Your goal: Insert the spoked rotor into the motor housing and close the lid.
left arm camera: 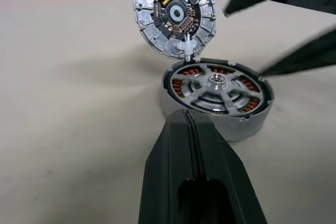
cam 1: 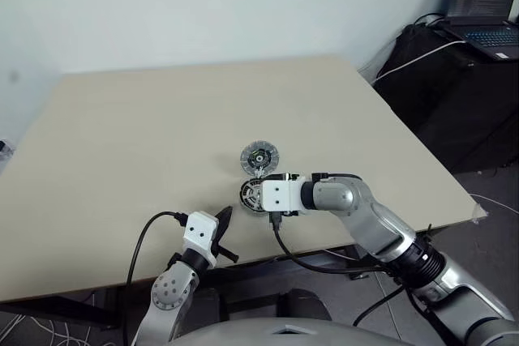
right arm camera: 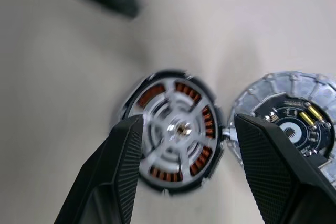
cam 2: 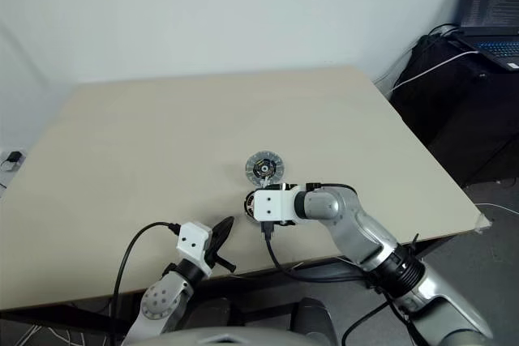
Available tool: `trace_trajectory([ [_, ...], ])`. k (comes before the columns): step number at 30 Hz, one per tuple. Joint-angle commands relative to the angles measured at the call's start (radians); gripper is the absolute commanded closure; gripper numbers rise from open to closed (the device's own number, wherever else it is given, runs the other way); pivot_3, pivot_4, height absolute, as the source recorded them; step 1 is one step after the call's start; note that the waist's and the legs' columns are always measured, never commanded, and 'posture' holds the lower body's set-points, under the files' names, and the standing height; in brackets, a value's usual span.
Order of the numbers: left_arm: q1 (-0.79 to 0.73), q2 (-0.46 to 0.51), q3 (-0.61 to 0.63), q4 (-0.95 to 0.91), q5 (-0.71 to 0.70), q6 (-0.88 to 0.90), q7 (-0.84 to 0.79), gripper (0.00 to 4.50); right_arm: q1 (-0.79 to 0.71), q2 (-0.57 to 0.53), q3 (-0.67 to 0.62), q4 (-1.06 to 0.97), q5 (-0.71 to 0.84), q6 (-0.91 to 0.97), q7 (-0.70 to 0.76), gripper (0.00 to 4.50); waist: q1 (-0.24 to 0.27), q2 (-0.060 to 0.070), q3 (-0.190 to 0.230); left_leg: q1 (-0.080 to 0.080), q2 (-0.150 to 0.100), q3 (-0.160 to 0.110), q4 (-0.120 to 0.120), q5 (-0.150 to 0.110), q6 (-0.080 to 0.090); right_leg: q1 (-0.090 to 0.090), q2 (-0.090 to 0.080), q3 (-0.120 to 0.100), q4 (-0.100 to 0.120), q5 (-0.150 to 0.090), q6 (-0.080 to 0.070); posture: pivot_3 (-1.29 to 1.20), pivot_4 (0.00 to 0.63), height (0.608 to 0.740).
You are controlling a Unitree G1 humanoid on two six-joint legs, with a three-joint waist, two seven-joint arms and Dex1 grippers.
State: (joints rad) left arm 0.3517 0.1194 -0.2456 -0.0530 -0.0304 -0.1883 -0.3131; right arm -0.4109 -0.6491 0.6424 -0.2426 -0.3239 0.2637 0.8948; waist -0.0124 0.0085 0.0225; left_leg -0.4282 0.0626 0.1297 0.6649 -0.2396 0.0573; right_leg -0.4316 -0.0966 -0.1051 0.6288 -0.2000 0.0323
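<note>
Both grippers are working at the near edge of the table (cam 1: 122,135): the left gripper (cam 1: 221,222) is hovering low with its two black fingers pressed flat together and holding nothing, while the right gripper (right arm camera: 184,166) is hanging over the parts with its jaws spread wide and empty. Just beyond the left fingertips, the motor housing (left arm camera: 216,94) is sitting flat, and the spoked rotor (left arm camera: 215,86) is already lying inside its ring of copper windings. Touching the housing's far rim, the lid (left arm camera: 175,14) is standing tilted up with its dark circuit face toward the near side, apparently joined there by a small white piece. Being rigid metal, thin and probably slick, the lid is likely needing a pinch across its ribbed outer rim, keeping the pads off the delicate circuit face.
</note>
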Motion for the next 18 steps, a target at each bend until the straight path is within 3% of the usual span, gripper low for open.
trace_trajectory([
  [1,0.0,-0.004,0.0,-0.023,-0.01,-0.024,-0.001,4.5,-0.052,-0.053,0.021,0.02,-0.07,-0.14,0.057,1.56,0.001,0.0,0.0,0.0,0.0,0.0,0.0,0.0,0.0,0.0,0.0,0.0,0.0,0.0,0.0,0.0,0.0,0.74],
  [18,0.031,-0.036,-0.046,-0.087,0.029,0.005,0.041,4.5,-0.147,0.009,0.048,0.328,-0.24,-0.428,0.075,1.56,0.002,-0.001,0.0,0.001,0.0,0.0,0.001,0.0,0.0,0.002,0.0,0.0,0.0,0.0,0.0,0.0,0.0,0.74],
])
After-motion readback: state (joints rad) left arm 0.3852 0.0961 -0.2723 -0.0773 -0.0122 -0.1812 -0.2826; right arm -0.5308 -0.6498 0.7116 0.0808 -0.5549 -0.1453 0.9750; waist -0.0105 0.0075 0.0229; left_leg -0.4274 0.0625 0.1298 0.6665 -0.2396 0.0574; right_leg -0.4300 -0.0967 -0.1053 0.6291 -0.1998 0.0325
